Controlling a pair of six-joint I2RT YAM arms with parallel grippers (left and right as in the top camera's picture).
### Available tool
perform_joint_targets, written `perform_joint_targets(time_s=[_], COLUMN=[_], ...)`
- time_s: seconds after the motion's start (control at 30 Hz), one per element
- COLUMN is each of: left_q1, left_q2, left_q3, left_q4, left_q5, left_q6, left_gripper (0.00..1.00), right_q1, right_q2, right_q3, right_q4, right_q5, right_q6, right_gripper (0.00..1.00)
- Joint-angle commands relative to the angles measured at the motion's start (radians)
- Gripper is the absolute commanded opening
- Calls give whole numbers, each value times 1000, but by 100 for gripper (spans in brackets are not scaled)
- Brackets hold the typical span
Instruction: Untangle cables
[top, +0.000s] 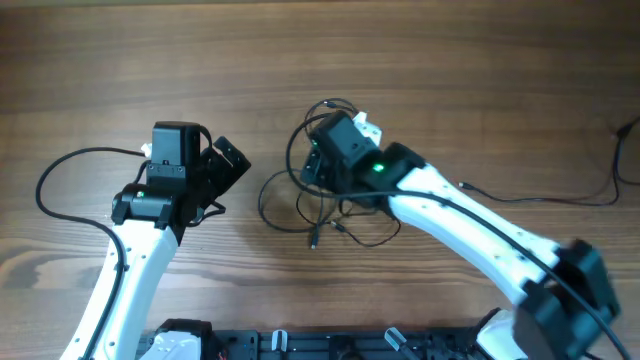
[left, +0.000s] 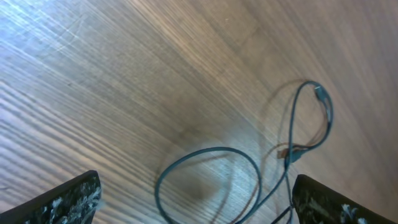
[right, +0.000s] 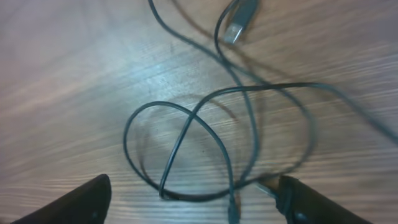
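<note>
The cables (top: 314, 240) lie in a loose black tangle at the table's middle, partly hidden under my right arm. My right gripper (top: 322, 170) hangs over the tangle. In the right wrist view it (right: 193, 202) is open, and crossing loops of the cables (right: 186, 118) lie between its fingers, one strand close to the right fingertip (right: 292, 193). A silver-tipped plug (right: 239, 22) lies further ahead. My left gripper (top: 228, 165) stands open to the left of the tangle. In the left wrist view it (left: 196, 205) has one cable loop (left: 211, 152) on the wood between its fingers.
Another thin black cord (top: 560, 198) runs apart along the table's right side to the edge. A dark rail (top: 330, 345) lines the front edge. Thicker arm wiring (top: 60, 175) loops at the left.
</note>
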Motion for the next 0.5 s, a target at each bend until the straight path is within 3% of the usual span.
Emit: perform_joint_targets(time_s=[0.0, 0.07, 0.27, 0.47], left_q1=[6, 6, 5, 4], left_q2=[18, 36, 89, 129], left_q3=[16, 16, 16, 16], left_q4=[-5, -8, -31, -58], left_q5=[-48, -48, -47, 3], left_q6=[-12, -13, -13, -3], left_gripper=[100, 100, 100, 96], right_q1=[-2, -3, -5, -29], right_q2=[118, 173, 274, 273], right_q3=[-8, -8, -8, -8], right_q4=[68, 118, 213, 204], right_q5=[-101, -115, -123, -120], right_q6=[27, 39, 47, 20], right_gripper=[82, 79, 45, 30])
